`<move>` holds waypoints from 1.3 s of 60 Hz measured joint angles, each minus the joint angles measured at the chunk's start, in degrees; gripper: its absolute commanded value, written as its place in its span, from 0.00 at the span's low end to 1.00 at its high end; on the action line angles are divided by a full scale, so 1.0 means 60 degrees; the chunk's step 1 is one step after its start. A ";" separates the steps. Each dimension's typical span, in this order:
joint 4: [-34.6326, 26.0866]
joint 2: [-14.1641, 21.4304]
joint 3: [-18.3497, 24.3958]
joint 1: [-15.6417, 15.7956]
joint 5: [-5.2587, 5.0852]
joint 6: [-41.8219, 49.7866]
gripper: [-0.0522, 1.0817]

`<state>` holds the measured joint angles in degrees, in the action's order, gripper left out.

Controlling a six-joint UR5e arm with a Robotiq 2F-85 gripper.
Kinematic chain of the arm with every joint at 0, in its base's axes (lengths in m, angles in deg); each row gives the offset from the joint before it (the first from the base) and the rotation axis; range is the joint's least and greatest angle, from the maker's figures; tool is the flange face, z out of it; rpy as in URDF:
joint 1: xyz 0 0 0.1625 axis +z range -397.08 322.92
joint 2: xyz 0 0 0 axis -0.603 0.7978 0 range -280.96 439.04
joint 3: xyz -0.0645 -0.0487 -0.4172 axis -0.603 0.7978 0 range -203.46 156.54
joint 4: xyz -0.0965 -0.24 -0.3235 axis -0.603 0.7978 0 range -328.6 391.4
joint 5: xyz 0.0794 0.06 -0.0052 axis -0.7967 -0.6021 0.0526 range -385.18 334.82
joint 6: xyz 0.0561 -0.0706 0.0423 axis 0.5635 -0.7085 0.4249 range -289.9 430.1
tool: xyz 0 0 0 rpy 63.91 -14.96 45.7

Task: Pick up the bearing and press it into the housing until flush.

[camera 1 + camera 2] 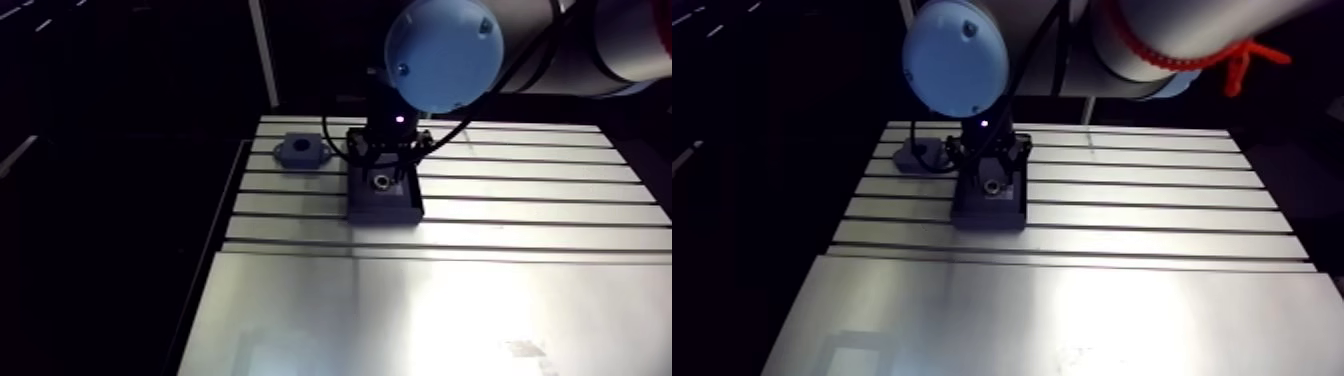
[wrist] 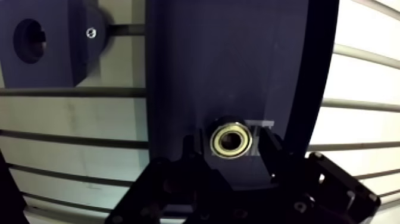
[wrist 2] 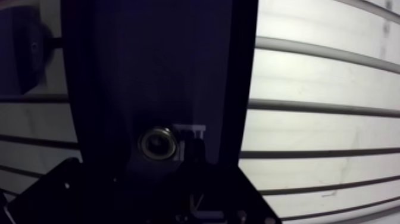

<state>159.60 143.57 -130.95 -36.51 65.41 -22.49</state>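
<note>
The bearing (image 2: pixel 232 140), a small metal ring with a brassy inner face, sits in a dark rectangular holder block (image 2: pixel 226 59) on the slotted table. My gripper (image 2: pixel 233 149) is low over that block (image 1: pixel 385 205), with its dark fingers (image 2: pixel 275 149) standing on either side of the bearing. Narrow gaps show between the fingers and the ring, so the gripper is open. The housing (image 2: pixel 38 42), a dark block with a round bore and a screw beside it, lies beside the holder, to the left of its back half. In the arm view the housing (image 1: pixel 300 150) stands at the table's back left.
The slotted aluminium table (image 1: pixel 480 215) runs wide to the right of the holder. A smooth bright plate (image 1: pixel 430 310) covers its near part. The table's left edge (image 1: pixel 215 260) drops into darkness.
</note>
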 measured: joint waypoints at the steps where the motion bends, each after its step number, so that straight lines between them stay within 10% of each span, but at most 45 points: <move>1: 0.0000 -0.0004 -0.0001 -0.0001 0.0000 0.0000 0.42; 78: -0.0014 -0.0026 0.0006 -0.0023 0.0012 -0.0014 0.49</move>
<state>159.51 143.41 -130.91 -36.64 65.48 -22.57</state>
